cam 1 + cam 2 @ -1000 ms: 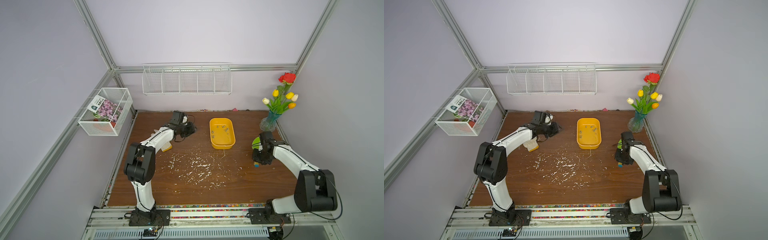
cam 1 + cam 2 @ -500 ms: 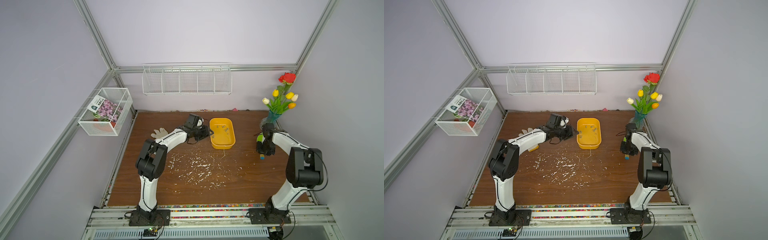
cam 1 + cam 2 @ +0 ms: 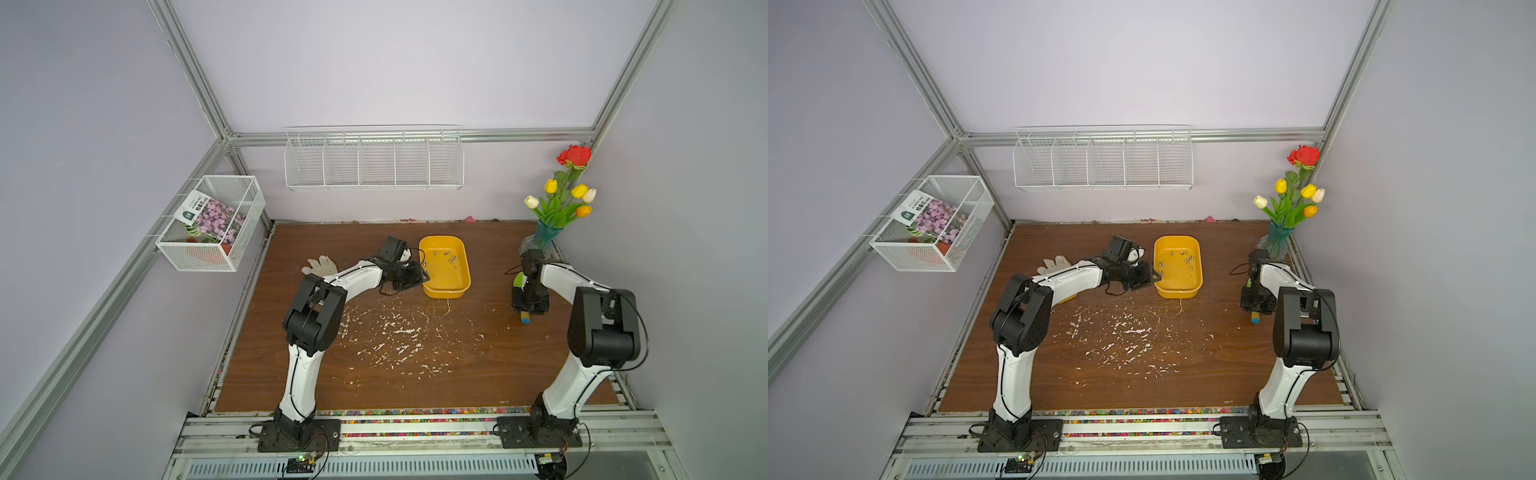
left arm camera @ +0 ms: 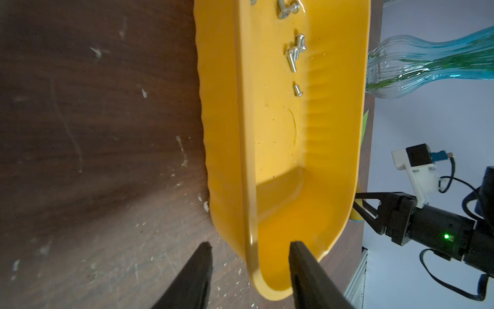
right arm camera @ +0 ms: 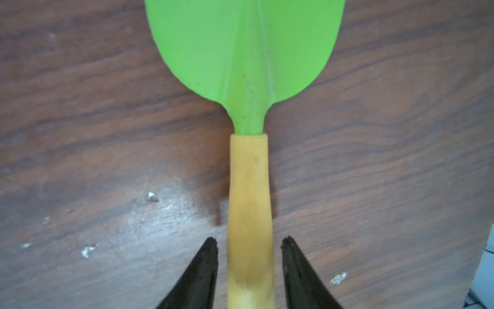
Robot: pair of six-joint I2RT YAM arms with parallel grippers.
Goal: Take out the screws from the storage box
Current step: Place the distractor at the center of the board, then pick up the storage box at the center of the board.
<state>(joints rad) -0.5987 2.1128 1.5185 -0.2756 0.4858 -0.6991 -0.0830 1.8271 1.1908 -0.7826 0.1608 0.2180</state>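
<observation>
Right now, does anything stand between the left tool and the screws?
Only the side wall of the storage box, which the left tool straddles with open jaws; beyond it, bare box floor reaches the screws.

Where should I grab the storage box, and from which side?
Pinch the storage box by its thin long wall on the left arm's side, near the end toward the robot. Come in from that side, one finger inside and one outside, as the open left pincer straddles it. The screws lie at the far end.
</observation>
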